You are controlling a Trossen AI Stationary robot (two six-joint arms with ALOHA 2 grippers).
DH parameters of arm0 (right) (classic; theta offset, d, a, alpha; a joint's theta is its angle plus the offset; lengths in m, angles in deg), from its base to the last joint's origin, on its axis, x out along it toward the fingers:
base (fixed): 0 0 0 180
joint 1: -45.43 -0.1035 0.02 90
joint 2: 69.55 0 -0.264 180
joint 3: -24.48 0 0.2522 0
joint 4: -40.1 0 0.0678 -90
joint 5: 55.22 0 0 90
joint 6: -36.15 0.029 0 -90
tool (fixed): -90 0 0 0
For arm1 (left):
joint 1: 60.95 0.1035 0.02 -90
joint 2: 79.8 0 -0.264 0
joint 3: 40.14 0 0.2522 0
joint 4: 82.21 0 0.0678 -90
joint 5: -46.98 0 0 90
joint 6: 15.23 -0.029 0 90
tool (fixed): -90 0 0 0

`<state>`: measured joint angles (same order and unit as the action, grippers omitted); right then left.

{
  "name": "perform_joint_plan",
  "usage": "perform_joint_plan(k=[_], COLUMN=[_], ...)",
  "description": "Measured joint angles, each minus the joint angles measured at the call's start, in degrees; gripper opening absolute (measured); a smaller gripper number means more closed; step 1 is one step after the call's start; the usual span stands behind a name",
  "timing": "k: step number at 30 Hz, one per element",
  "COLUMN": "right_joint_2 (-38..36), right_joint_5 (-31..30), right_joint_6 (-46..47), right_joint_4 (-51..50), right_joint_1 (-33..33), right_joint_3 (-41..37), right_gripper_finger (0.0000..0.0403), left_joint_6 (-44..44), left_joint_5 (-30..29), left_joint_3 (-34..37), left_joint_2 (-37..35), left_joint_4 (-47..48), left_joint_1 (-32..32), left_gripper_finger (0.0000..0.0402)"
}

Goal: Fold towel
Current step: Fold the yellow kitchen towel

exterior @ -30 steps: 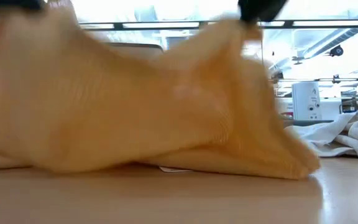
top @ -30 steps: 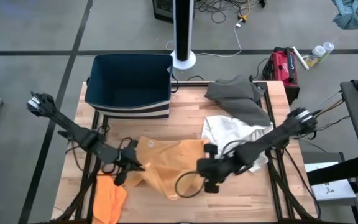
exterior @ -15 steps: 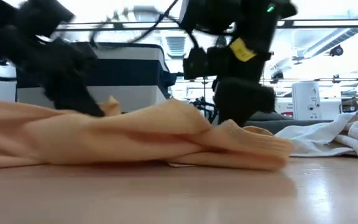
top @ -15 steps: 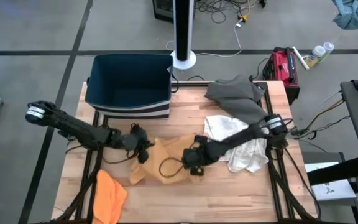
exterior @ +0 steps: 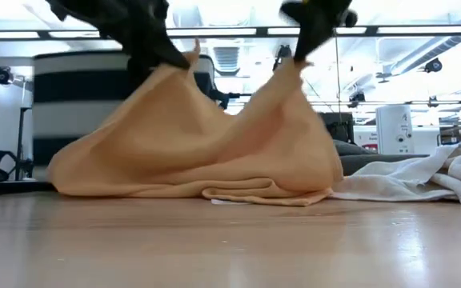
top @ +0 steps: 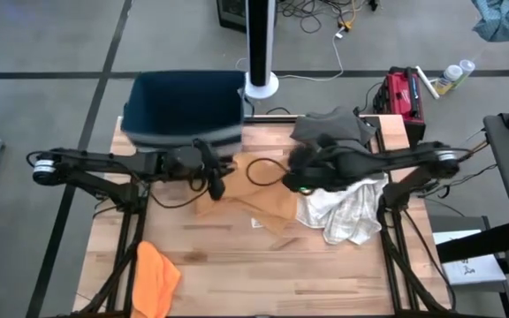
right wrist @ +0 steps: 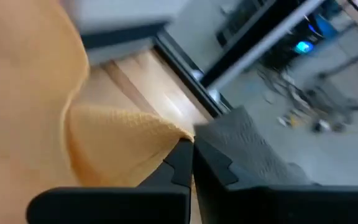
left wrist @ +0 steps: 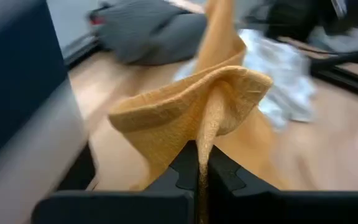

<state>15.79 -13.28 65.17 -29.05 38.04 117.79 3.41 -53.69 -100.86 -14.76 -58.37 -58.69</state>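
A tan towel (top: 256, 201) lies mid-table, drawn up into two peaks; its lower part (exterior: 214, 188) rests on the wood. My left gripper (top: 216, 184) is shut on the left peak (exterior: 184, 60). My right gripper (top: 297, 183) is shut on the right peak (exterior: 296, 64). Both stand above the table, a towel's width apart, in front of the blue bin (top: 182, 110). My left gripper pinches a bunched edge of the towel (left wrist: 209, 121) between its two fingers, slanting down from the table's left. The cloth puckers above the fingertips and slopes down from them to the table. My right gripper pinches the towel's edge (right wrist: 163, 132) between its two fingers, coming slantwise from the table's right. The cloth hangs from the hold, fairly taut, with its lower part on the table.
The blue bin stands at the far left of the table. A grey cloth (top: 332, 130) lies at the far right and a white cloth (top: 343, 210) just right of the towel. An orange cloth (top: 157, 274) lies at the near left corner.
Both grippers have gone toward the table's far edge and up, staying shut on the towel. The held edge has risen into two peaks, and the rest of the towel has been dragged along the wood away from the near edge.
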Motion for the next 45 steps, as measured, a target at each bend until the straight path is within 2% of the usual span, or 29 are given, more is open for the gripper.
perform_joint_plan(k=[2,7,10,14,24,32,41,45], right_joint_2=[-3.08,-5.54,-4.87,-3.07,5.03,14.75,23.37,24.68], right_joint_5=[0.21,0.51,2.29,6.37,8.64,10.33,26.04,28.6], right_joint_6=[-0.01,-0.44,-1.09,-1.79,2.19,8.67,20.98,23.27], right_joint_4=[2.35,5.41,6.25,7.34,8.36,8.15,8.17,7.8], right_joint_1=[-2.61,-10.01,-14.67,-20.17,-29.7,-31.79,-35.14,-36.57], right_joint_3=[-0.41,-0.59,-0.59,-0.63,-0.75,-0.94,-0.98,-1.0], right_gripper_finger=[0.0,0.0,0.0,0.0,0.0,0.0,0.0,0.0013], left_joint_6=[-0.32,-0.26,1.35,2.92,10.24,14.96,21.53,23.01], left_joint_5=[1.19,1.06,0.19,-3.94,-9.9,-11.78,-4.31,-1.48], left_joint_3=[-0.96,-0.96,-0.78,-0.71,0.39,4.41,4.51,4.47], left_joint_2=[0.02,0.38,0.5,0.48,1.77,10.2,20.78,21.84], left_joint_4=[0.94,5.1,7.52,7.89,6.82,-1.19,-2.77,-2.94], left_joint_1=[-2.94,-11.95,-18.25,-26.65,-42.81,-48.02,-48.89,-48.98], left_gripper_finger=[0.0,0.0,0.0,0.0,0.0,0.0001,0.0014,0.0023])
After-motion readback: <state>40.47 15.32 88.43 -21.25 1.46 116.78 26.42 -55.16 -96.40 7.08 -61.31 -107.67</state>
